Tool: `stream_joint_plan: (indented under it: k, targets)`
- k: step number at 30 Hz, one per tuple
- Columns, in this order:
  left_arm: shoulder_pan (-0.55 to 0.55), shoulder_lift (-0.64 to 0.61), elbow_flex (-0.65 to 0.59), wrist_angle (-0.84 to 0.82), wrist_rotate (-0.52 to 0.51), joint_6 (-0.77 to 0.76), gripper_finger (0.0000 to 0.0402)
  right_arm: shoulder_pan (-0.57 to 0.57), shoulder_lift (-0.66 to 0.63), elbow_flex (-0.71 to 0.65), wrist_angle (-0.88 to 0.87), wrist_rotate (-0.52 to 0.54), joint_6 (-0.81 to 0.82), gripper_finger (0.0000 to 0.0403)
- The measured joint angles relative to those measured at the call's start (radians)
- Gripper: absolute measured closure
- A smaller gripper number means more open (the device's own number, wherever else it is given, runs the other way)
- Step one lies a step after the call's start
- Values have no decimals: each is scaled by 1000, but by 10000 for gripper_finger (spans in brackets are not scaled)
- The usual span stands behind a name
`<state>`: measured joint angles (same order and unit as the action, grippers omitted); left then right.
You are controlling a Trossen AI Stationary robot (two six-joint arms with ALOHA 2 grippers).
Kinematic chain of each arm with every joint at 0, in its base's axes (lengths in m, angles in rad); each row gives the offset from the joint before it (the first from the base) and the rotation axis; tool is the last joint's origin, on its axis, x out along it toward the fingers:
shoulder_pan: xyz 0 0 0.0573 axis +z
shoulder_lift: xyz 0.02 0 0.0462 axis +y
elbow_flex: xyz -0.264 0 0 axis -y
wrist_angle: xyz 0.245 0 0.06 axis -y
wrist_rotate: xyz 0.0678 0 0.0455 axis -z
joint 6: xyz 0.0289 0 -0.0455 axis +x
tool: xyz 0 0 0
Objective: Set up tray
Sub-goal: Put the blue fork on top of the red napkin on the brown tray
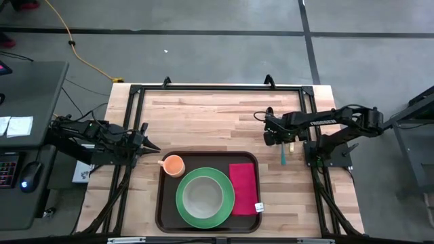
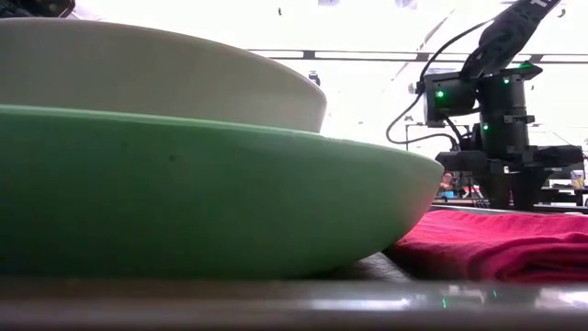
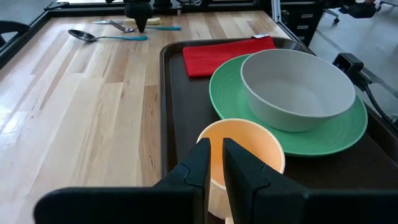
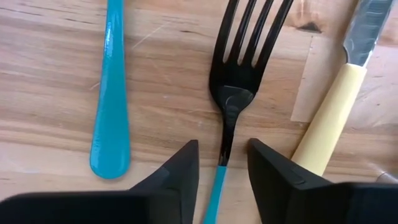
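Right claw (image 4: pixel 221 165), spread, straddles the fork (image 4: pixel 239 81) at right of frame; left claw (image 3: pixel 214 163) hangs empty near the orange cup (image 3: pixel 249 146) on the tray (image 1: pixel 166 203).

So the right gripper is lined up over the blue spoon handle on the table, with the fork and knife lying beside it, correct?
Not quite. The right wrist view shows the right gripper straddling the fork, its jaws apart on either side of the fork's neck. The blue spoon handle lies off to one side and the knife to the other, all on the table.
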<state>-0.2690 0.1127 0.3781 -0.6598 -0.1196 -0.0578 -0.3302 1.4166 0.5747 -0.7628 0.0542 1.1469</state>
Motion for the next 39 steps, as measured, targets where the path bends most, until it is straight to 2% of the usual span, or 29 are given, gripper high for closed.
stream_joint_plan:
  k: [27,39]
  targets:
    - [0,0,0,7,-1,0,328,0,0,0,-3,7,0,397]
    - [0,0,0,6,-1,0,328,1,0,0,-3,3,11,400]
